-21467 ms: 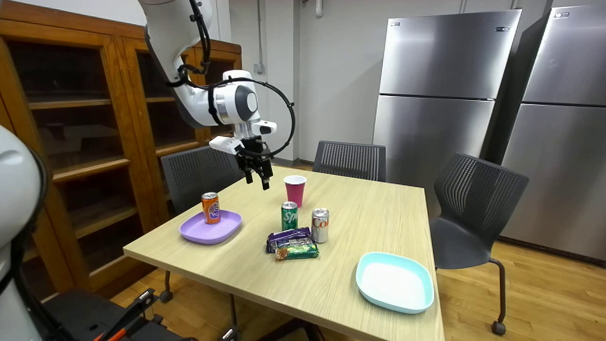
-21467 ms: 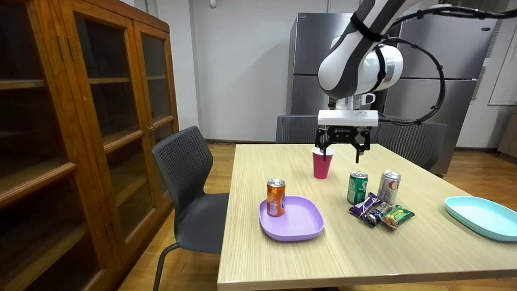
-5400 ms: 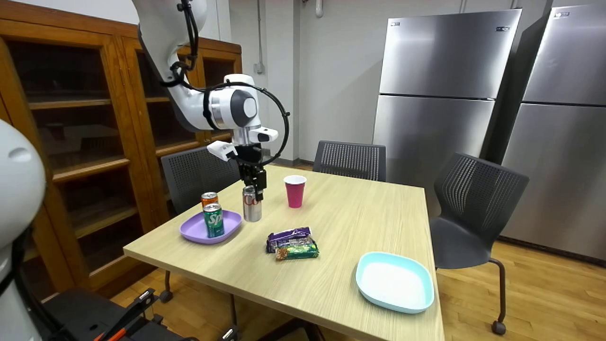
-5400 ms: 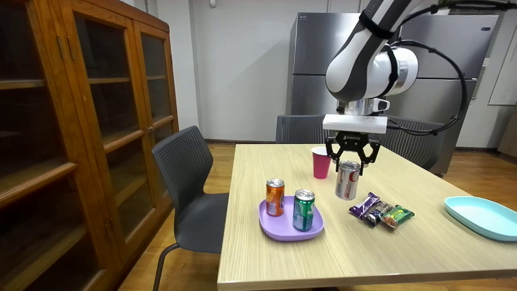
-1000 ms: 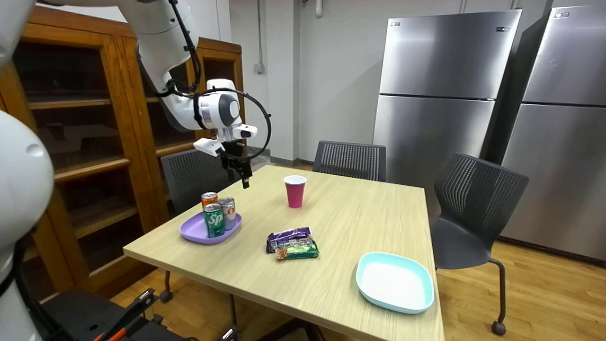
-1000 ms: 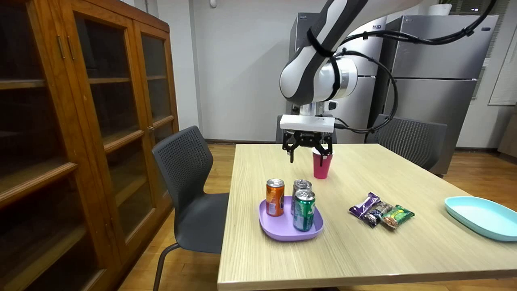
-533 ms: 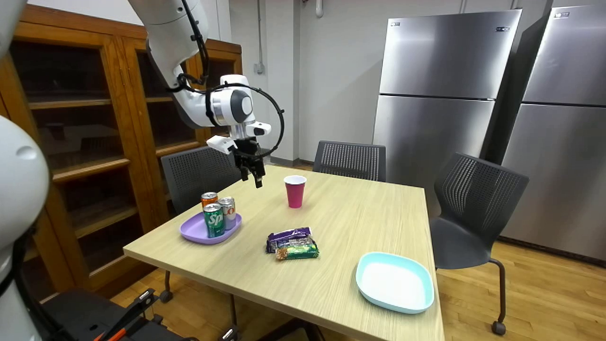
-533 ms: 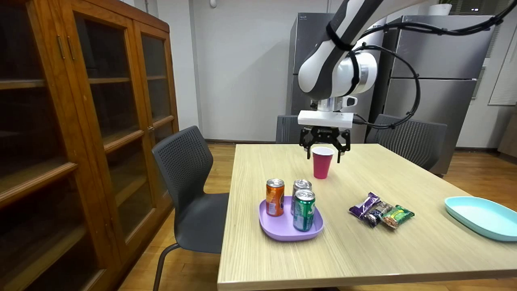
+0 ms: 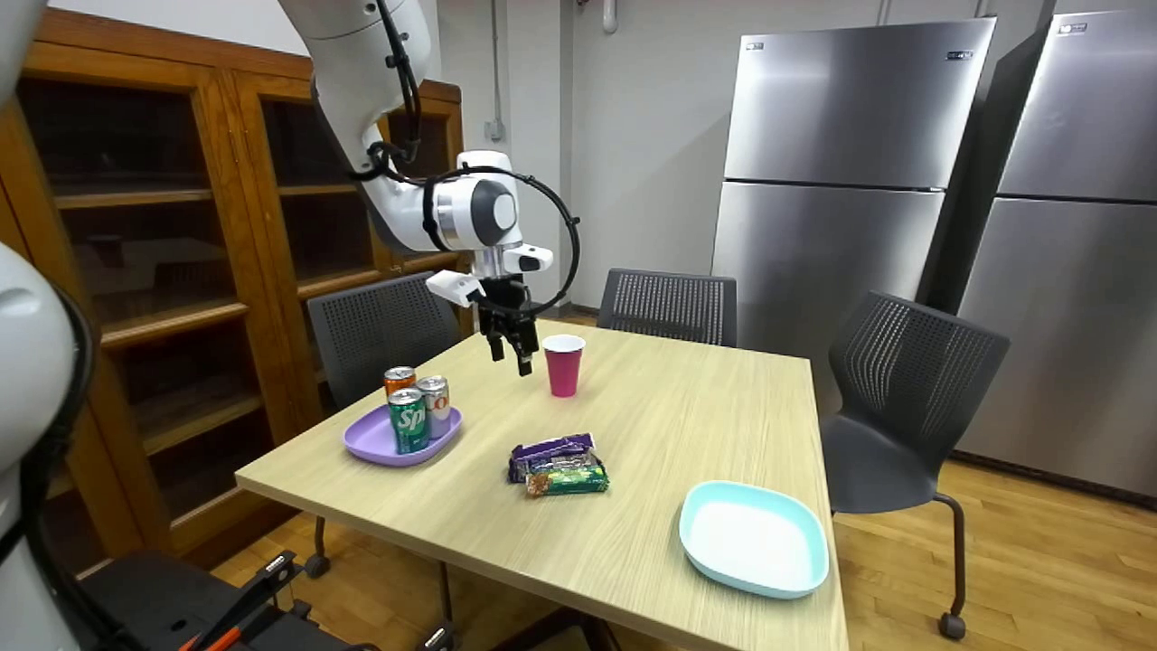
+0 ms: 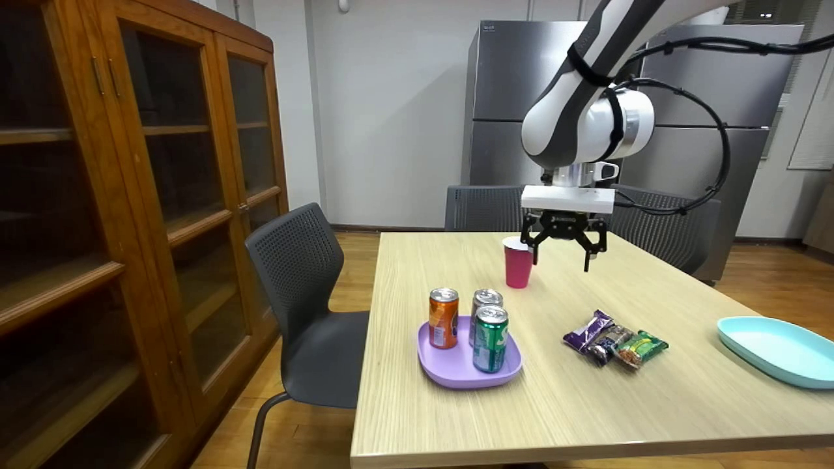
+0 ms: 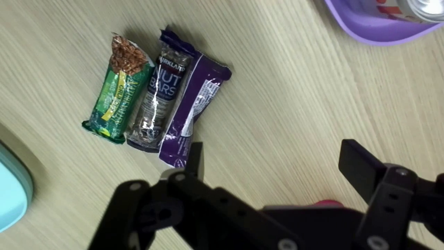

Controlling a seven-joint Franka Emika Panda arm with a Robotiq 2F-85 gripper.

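My gripper [image 10: 560, 264] hangs open above the table with nothing between its fingers, beside the pink cup [image 9: 563, 372] in both exterior views. In the wrist view the purple bar [image 11: 196, 104] lies by the left finger [image 11: 196, 158], at a lower level; a dark nut bar [image 11: 161, 93] and a green granola bar [image 11: 116, 100] lie alongside it. Only a sliver of the cup shows there. On the purple plate [image 10: 446, 372] stand upright an orange can [image 10: 444, 319], a green can [image 10: 490, 342] and a silver can [image 10: 481, 299], the last partly hidden behind the green one.
A light blue tray [image 9: 755, 538] rests near the table's edge, away from the plate. Grey chairs [image 10: 313, 280] stand around the table [image 9: 687, 425]. A wooden cabinet [image 10: 215, 215] lines one wall, and steel refrigerators [image 9: 832, 253] stand behind.
Over the last second my open gripper has moved rightward in both exterior views, away from the plate. Since the older frames, the green and silver cans have come onto the plate; the silver can was released.
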